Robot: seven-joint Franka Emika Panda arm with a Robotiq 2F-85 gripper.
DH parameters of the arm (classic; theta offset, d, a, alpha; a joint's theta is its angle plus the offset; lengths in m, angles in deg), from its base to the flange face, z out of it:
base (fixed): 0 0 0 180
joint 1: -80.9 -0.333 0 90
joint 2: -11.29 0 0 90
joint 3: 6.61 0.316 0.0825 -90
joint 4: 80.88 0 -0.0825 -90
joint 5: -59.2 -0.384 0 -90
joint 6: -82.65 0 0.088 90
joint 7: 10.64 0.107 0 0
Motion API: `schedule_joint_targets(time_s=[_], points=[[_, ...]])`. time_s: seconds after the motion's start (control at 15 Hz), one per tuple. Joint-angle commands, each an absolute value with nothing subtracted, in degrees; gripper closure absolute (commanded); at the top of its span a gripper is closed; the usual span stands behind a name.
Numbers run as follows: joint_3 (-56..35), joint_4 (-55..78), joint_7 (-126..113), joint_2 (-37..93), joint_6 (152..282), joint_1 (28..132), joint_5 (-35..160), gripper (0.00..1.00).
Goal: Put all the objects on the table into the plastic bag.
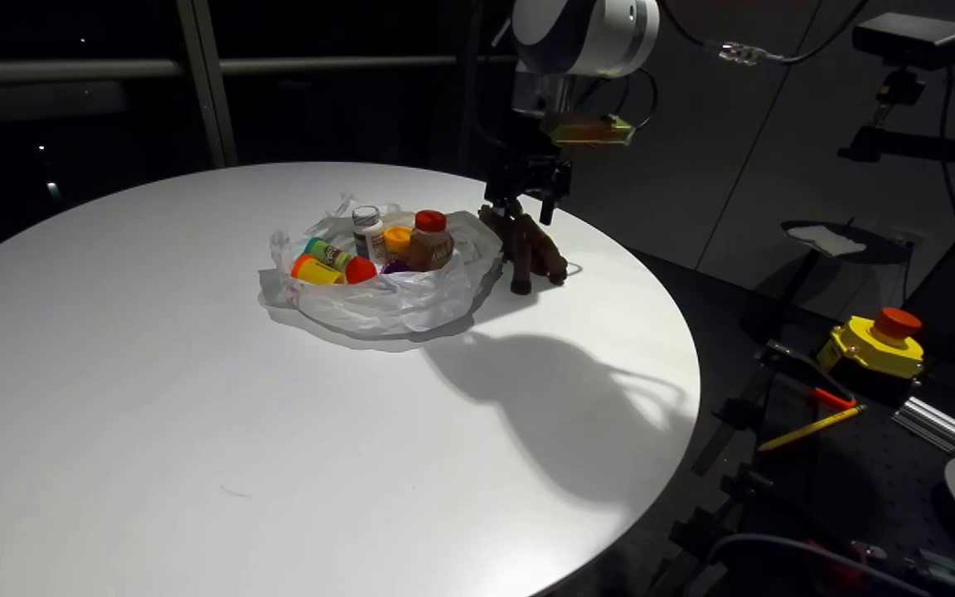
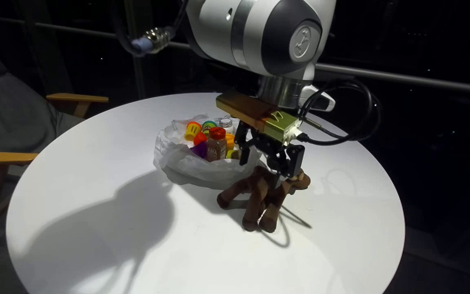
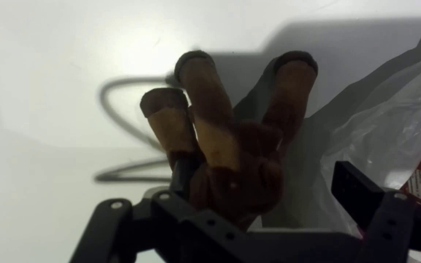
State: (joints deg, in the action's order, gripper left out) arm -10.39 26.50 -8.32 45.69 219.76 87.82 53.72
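Note:
A brown plush animal stands on the table beside the bag; it shows in both exterior views and the wrist view. My gripper is open above the toy. In the wrist view the left finger overlaps the toy's body and the right finger is over the bag's edge. Whether a finger touches the toy I cannot tell. The white plastic bag lies spread open, holding a red-capped brown bottle, a white bottle and several colourful tubs.
The round white table carries the bag and toy; its edge runs close behind them. A grey chair with wooden arms stands beside the table. A yellow box with a red button sits off the table. A cable loops by the wrist.

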Motion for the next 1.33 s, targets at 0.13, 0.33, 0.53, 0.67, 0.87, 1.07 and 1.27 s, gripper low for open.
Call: schedule_joint_targets(time_s=[0.13, 0.33, 0.53, 0.67, 0.87, 1.07, 1.27], points=[[-12.73, 21.69, -5.38, 49.8, 221.33, 86.19, 57.85, 0.23], [-12.64, 20.3, -5.23, 50.7, 219.99, 86.64, 57.52, 0.42], [-12.48, 20.66, -5.34, 49.43, 219.24, 86.9, 57.06, 0.65], [-12.57, 22.83, -4.94, 45.98, 219.72, 86.45, 57.21, 0.81], [-12.35, 26.92, -4.43, 38.73, 221.21, 85.0, 57.81, 0.9], [-12.09, 30.43, -3.87, 32.06, 224.28, 82.36, 59.68, 0.88], [-9.65, 33.5, -4.81, 25.43, 222.85, 79.56, 61.02, 0.88]])
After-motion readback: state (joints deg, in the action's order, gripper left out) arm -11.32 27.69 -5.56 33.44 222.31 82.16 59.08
